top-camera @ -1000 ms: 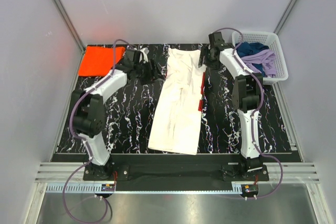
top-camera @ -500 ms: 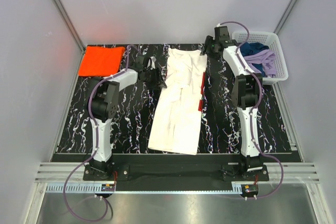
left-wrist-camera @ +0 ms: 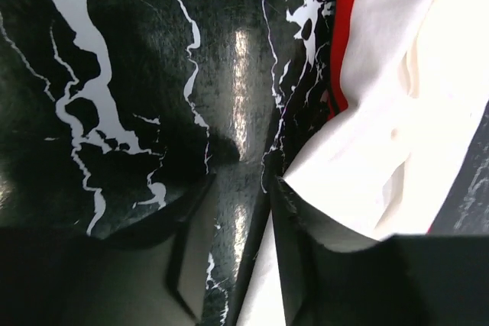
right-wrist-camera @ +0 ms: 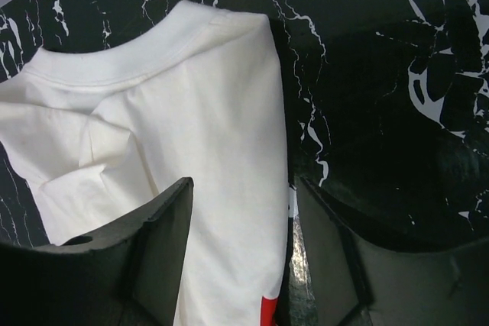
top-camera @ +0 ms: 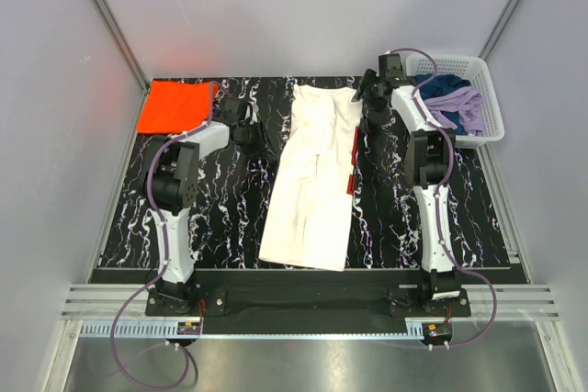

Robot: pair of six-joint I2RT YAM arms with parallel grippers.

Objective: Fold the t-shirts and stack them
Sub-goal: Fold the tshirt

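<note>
The white t-shirt [top-camera: 312, 172] lies in a long narrow fold down the middle of the black marbled bench [top-camera: 220, 218], collar end far and hem near. A red strip [top-camera: 354, 158] shows along its right edge. The orange t-shirt [top-camera: 175, 105] sits folded in the far left corner, well apart from the white one. A white basket [top-camera: 490, 103] holding blue and purple cloth [top-camera: 450, 103] stands at the far right.

The left arm [top-camera: 179, 172] reaches to the far side, its jaws low over bare bench just left of the white shirt's upper part. In the left wrist view those jaws stand apart with nothing gripped, and the shirt's edge lies just beside one finger [left-wrist-camera: 286, 265].

The right arm [top-camera: 424, 149] stretches to the shirt's far right corner. In the right wrist view its jaws are spread wide and hold nothing, with the collar end of the shirt below them.
</note>
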